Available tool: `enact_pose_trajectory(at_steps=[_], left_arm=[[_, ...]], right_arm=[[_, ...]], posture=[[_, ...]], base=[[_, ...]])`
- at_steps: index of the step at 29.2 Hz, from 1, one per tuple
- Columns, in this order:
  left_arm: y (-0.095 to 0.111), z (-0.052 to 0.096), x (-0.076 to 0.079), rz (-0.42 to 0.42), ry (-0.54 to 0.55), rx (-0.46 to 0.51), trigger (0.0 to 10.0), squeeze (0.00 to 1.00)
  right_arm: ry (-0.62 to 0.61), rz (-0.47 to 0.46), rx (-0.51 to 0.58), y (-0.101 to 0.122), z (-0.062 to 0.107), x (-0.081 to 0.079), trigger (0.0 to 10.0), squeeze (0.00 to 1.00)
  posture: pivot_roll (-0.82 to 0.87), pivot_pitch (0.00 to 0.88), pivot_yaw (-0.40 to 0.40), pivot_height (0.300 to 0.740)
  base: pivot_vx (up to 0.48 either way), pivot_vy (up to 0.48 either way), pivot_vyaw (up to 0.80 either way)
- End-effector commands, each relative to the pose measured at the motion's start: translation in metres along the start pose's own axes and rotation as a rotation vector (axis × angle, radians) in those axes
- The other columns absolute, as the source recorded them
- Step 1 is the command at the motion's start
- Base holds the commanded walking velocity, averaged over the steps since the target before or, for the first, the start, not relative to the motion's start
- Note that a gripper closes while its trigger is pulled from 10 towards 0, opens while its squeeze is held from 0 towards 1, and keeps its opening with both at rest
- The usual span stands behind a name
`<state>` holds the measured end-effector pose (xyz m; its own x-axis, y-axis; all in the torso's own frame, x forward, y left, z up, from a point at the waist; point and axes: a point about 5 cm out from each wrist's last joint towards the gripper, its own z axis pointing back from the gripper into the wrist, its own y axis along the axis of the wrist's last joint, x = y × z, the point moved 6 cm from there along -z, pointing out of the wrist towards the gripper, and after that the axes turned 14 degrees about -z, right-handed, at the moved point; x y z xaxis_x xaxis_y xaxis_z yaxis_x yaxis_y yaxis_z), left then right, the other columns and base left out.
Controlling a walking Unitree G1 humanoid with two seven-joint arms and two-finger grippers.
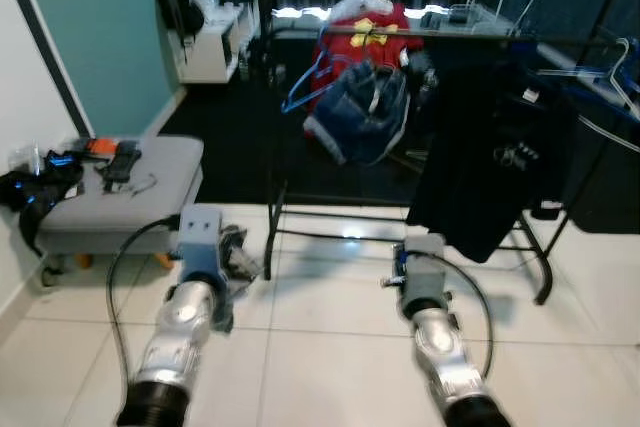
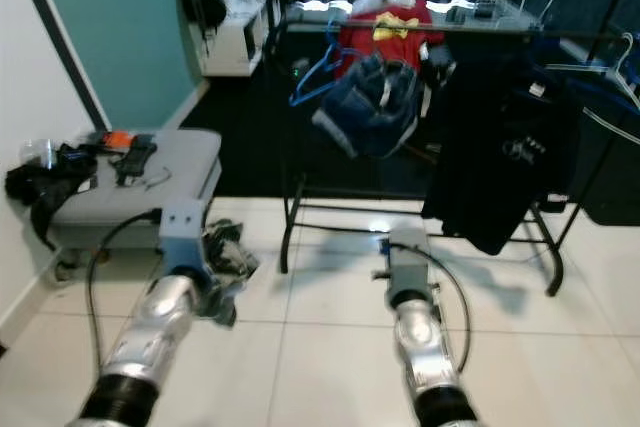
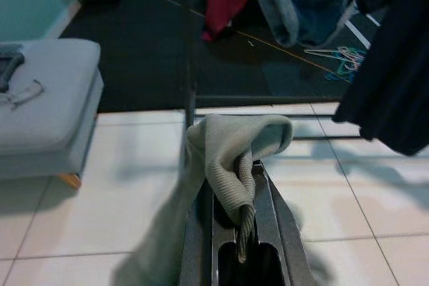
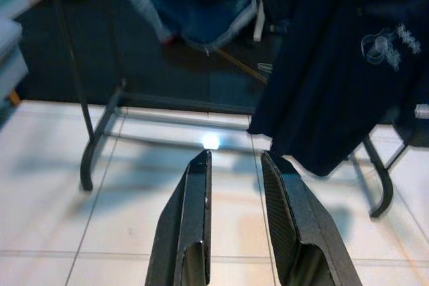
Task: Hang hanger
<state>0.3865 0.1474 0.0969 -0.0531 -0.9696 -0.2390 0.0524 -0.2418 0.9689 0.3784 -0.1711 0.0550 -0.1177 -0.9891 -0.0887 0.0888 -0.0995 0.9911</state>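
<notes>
A black clothes rack [image 1: 400,35] stands ahead on the tiles. On it hang a dark T-shirt [image 1: 495,147] and a blue denim garment [image 1: 360,112]; a red garment [image 1: 365,37] is behind the rack. A blue hanger [image 1: 305,87] hooks on the rail beside the denim. More empty hangers [image 1: 612,67] hang at the rack's right end. My left gripper [image 3: 236,182] is low over the floor, shut on a grey-green cloth [image 3: 231,149] that drapes over its fingers. The right gripper [image 4: 234,160] is open with nothing between its fingers, pointing at the rack's base below the T-shirt.
A grey padded bench [image 1: 120,192] with small items and a black bag [image 1: 35,192] stands at the left. A white cabinet [image 1: 215,42] is at the back left. Loose hangers [image 3: 335,58] lie on the dark floor behind the rack. The rack's foot [image 1: 545,287] juts out at the right.
</notes>
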Motion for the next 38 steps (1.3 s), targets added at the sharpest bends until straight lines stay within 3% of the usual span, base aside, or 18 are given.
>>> enact_pose_trajectory(at_steps=[1,9,14,22,30,38], left_arm=[[-0.007,0.002,-0.008,-0.009,0.018,-0.02,10.0,0.0],[-0.006,0.0,-0.008,-0.008,0.015,-0.014,10.0,0.0],[0.002,0.001,-0.001,-0.007,-0.027,0.034,10.0,0.0],[0.006,-0.003,-0.003,-0.022,-0.006,0.041,10.0,0.0],[0.002,-0.002,-0.003,-0.05,-0.023,0.023,10.0,0.0],[-0.007,-0.001,-0.006,-0.005,0.0,-0.021,10.0,0.0]], right_arm=[[0.027,-0.013,-0.007,-0.002,0.001,-0.012,10.0,0.0],[0.028,-0.014,-0.009,-0.002,0.001,-0.013,10.0,0.0],[0.033,-0.025,-0.003,0.0,0.0,-0.015,10.0,0.0],[0.038,-0.033,0.001,0.002,-0.001,-0.02,10.0,0.0],[0.043,-0.037,0.001,0.001,0.0,-0.022,10.0,0.0],[0.05,-0.041,0.007,0.002,0.001,-0.02,10.0,0.0]], posture=[[-0.04,0.0,0.023,0.74],[-0.04,0.0,0.023,0.74],[-0.04,0.0,0.023,0.74],[-0.04,0.0,0.024,0.74],[-0.04,0.0,0.029,0.74],[-0.05,0.0,0.028,0.74]], base=[[0.439,0.0,0.0],[0.436,0.0,0.0],[0.0,0.0,0.0],[0.0,0.0,0.0],[0.0,-0.12,0.0],[0.0,-0.18,0.0]])
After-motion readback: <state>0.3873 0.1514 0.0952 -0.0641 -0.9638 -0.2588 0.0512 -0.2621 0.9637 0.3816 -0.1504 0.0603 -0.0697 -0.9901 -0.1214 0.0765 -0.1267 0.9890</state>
